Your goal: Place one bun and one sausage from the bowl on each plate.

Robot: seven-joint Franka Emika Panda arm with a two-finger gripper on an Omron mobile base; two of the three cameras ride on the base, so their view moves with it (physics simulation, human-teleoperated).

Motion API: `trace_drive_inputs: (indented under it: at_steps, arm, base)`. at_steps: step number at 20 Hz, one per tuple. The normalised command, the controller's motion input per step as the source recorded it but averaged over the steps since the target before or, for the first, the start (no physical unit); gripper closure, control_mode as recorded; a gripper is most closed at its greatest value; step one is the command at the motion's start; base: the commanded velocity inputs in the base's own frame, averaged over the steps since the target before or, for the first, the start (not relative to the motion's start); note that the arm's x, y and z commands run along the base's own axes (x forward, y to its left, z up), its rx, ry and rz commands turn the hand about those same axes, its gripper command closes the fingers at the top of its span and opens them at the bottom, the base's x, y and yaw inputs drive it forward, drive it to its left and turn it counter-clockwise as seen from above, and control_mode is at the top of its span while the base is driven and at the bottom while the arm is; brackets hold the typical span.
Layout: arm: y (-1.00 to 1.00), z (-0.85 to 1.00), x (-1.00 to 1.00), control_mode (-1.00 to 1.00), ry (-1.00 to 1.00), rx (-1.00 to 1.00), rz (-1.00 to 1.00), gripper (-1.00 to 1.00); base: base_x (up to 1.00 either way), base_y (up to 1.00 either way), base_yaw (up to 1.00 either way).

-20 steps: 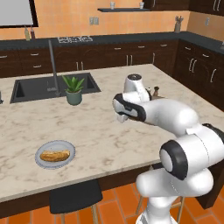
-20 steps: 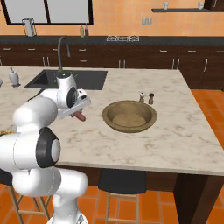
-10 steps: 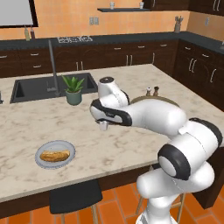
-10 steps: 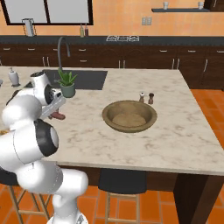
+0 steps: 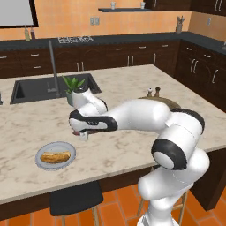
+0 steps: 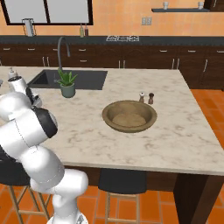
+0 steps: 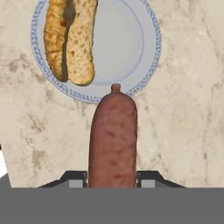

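The two dark fingers (image 7: 73, 178) are clenched on a slim reddish-brown sausage (image 7: 113, 140), which is gripped around its middle between them and is seen projecting forward in the hand view. The far tip of the sausage is seen overlapping the near rim of a small round light-grey plate (image 7: 127, 48) with a patterned blue edge. An elongated golden-tan split bun (image 7: 72, 37) is shown lying on the left part of that plate, apart from the sausage. In the left base view, the gripper (image 5: 84, 134) is seen hanging above the beige marbled desk (image 5: 132, 88), just beside and to the right of the plate (image 5: 44, 163) carrying the bun (image 5: 55, 156). Farther along the desk, in the right base view, a wide shallow olive-brown wooden bowl (image 6: 129, 125) is shown, well apart from the gripper. A small potted green plant (image 6: 67, 84) stands beside a dark sink (image 6: 87, 79).
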Motion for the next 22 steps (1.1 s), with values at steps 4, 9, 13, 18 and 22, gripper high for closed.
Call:
trace_drive_inputs:
  at_steps: [4,9,13,18,22]
  arm:
    - [0.81,-0.23,0.09,-1.0,0.09,-0.05,0.12,1.0]
    - [0.88,-0.21,0.02,-1.0,0.04,0.0,0.1,1.0]
    - [0.5,-0.3,0.57,-1.0,0.0,-0.01,0.04,1.0]
    - [0.31,-0.5,0.15,-1.0,-0.01,0.0,0.03,1.0]
    - [0.27,-0.41,0.0,-1.0,-0.05,0.0,0.0,1.0]
  base:
    - [0.0,0.0,0.0]
    - [0.0,0.0,0.0]
    - [0.0,0.0,0.0]
    - [0.0,0.0,0.0]
    - [0.0,0.0,0.0]
